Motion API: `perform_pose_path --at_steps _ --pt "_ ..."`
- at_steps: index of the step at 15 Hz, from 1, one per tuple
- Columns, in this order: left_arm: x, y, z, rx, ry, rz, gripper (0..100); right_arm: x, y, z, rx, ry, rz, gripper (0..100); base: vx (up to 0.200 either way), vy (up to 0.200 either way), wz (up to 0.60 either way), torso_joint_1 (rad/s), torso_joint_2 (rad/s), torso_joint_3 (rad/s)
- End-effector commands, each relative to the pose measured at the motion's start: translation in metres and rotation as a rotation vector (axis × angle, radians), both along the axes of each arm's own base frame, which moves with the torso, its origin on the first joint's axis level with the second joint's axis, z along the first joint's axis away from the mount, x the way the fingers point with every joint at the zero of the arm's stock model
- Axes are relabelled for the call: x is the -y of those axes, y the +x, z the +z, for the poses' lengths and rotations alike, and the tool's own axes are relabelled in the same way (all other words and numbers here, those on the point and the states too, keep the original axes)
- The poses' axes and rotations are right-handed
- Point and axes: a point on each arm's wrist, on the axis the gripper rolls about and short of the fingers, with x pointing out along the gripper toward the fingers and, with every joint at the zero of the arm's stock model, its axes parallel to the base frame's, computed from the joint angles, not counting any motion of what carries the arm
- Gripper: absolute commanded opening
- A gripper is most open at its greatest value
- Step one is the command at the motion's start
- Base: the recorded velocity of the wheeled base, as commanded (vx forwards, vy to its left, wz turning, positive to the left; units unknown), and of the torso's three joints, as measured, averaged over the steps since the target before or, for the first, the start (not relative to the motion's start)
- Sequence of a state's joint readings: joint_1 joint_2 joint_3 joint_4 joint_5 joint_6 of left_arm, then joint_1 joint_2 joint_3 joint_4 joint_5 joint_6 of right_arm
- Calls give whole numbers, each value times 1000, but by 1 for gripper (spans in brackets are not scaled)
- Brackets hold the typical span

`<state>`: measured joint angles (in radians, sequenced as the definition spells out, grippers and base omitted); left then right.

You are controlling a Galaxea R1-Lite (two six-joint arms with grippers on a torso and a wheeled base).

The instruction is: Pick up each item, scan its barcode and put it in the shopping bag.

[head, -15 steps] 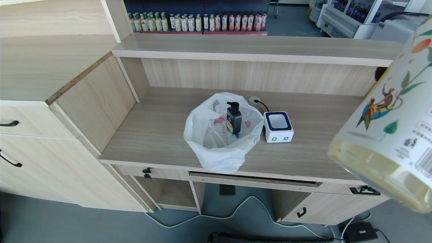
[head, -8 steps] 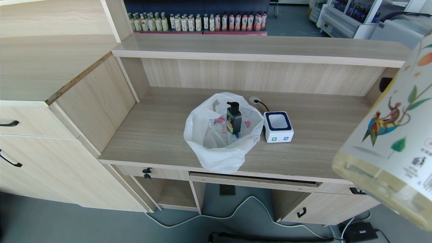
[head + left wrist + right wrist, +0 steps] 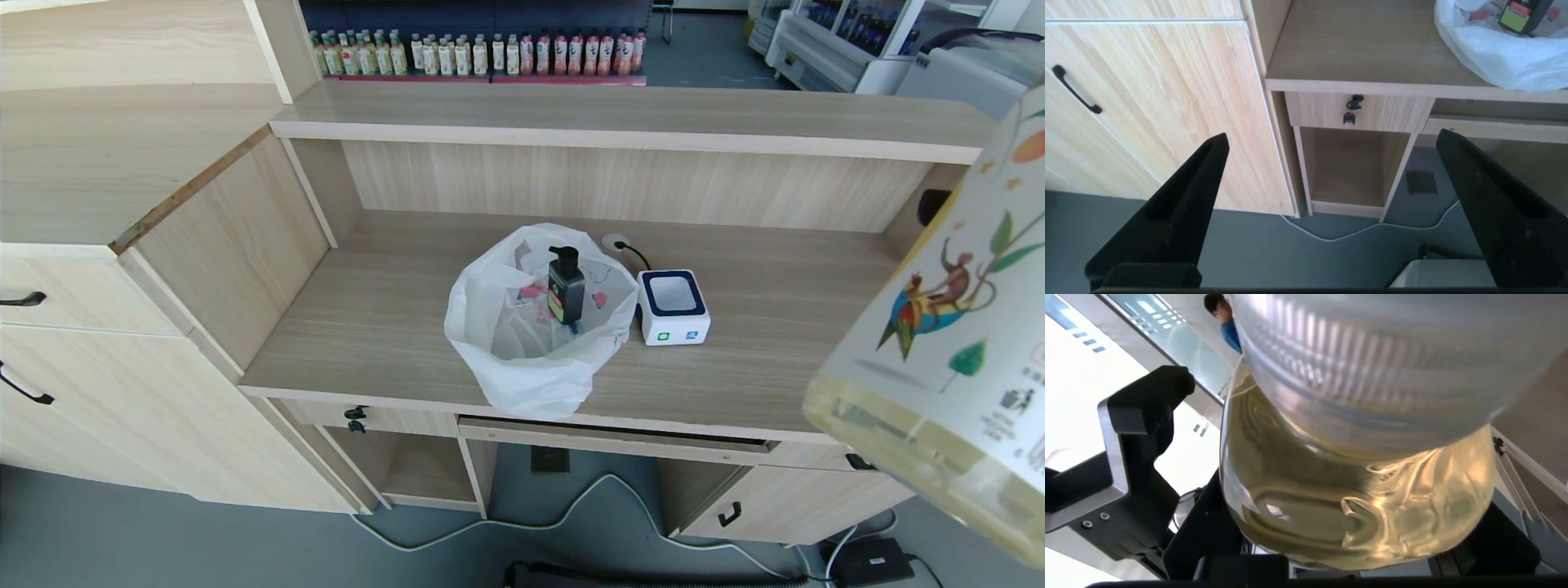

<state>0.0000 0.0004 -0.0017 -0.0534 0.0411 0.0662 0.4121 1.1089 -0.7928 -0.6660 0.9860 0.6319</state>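
A large clear bottle of yellow drink (image 3: 939, 343) with a picture label hangs close to the head camera at the far right, tilted, its base toward the counter's front edge. My right gripper (image 3: 1323, 514) is shut on this bottle (image 3: 1364, 457). On the counter stands an open white shopping bag (image 3: 535, 327) with a black pump bottle (image 3: 565, 287) upright inside. Just right of the bag sits the white and blue barcode scanner (image 3: 672, 307). My left gripper (image 3: 1327, 212) is open and holds nothing, low in front of the counter, left of the bag (image 3: 1503, 45).
The wooden counter (image 3: 392, 302) has a raised back shelf (image 3: 620, 114) and a tall side panel on the left. Below its front edge are a small keyed drawer (image 3: 1354, 110) and an open cubby. A cable runs over the floor (image 3: 457, 531).
The drink bottle has shifted to the right and slightly down in the head view, uncovering more of the counter's right end. Bag, pump bottle and scanner have not moved.
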Motion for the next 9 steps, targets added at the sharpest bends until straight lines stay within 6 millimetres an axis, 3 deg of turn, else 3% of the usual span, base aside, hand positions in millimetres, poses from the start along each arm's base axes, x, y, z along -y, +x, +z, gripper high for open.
perform_pose_path --at_steps 1,6,8,9 --pt "0 0 0 1 0 0 100 0 1 0 0 0 -1 0 0 0 0 0 0 0" --pt "0 0 0 1 0 0 100 6 8 -2 -5 0 -68 0 0 0 0 0 0 0" --pt "0 0 0 1 0 0 100 15 28 -21 75 -66 -196 0 0 0 0 0 0 0" --pt "0 0 0 1 0 0 100 27 47 -42 196 -163 -315 0 0 0 0 0 0 0"
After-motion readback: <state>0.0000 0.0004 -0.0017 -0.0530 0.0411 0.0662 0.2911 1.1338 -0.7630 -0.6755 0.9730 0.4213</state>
